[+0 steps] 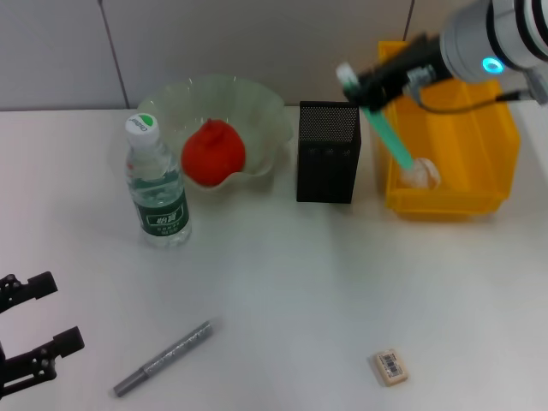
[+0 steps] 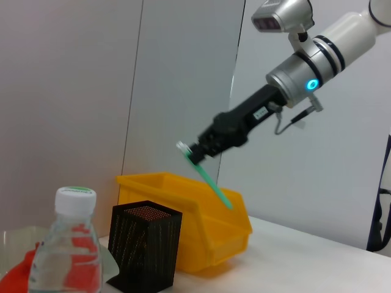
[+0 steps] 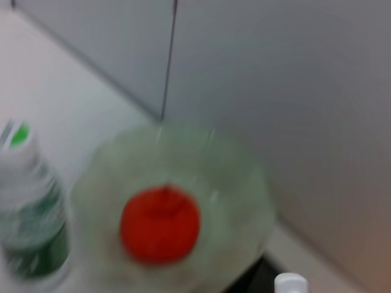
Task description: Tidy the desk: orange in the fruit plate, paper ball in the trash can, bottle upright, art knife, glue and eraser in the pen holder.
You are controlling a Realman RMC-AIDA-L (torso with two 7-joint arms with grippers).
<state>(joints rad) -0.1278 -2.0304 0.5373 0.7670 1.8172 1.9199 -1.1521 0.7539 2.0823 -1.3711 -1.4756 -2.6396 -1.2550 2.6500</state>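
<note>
**Glue stick held above the yellow bin; white desk against grey wall panels**

Head view: A white desk (image 1: 282, 282) is seen, bounded at the rear by grey wall panels (image 1: 214, 43) divided by dark seams. The right gripper (image 1: 364, 88) is raised over the rear right of the desk, its fingers pinched on the upper end of a green glue stick (image 1: 390, 128), which is tilted, its lower end over the yellow bin (image 1: 479, 163). A white paper ball (image 1: 421, 174) lies inside that bin. The black mesh pen holder (image 1: 327, 152) stands just beside the bin, on its left. The orange (image 1: 213, 153) rests in the translucent green fruit plate (image 1: 257, 111), and the bottle (image 1: 156, 183) stands upright near the plate, with its cap on. A grey art knife (image 1: 163, 357) and an eraser (image 1: 390, 366) lie well apart on the near part of the desk. The left gripper (image 1: 30, 334) is parked at the near left edge, its fingers spread apart.

Left wrist view: The right gripper (image 2: 198, 151) is shown high above the yellow bin (image 2: 208, 226), the glue stick (image 2: 211, 177) slanting down from it. The pen holder (image 2: 145, 244) stands in front of the bin, the bottle (image 2: 67, 250) nearer. Grey wall panels (image 2: 91, 91) fill the background.

Right wrist view: The orange (image 3: 160, 224) is seen in the fruit plate (image 3: 238, 201), the bottle (image 3: 30, 213) beside it, the grey wall (image 3: 275, 73) behind. The picture is blurred.
</note>
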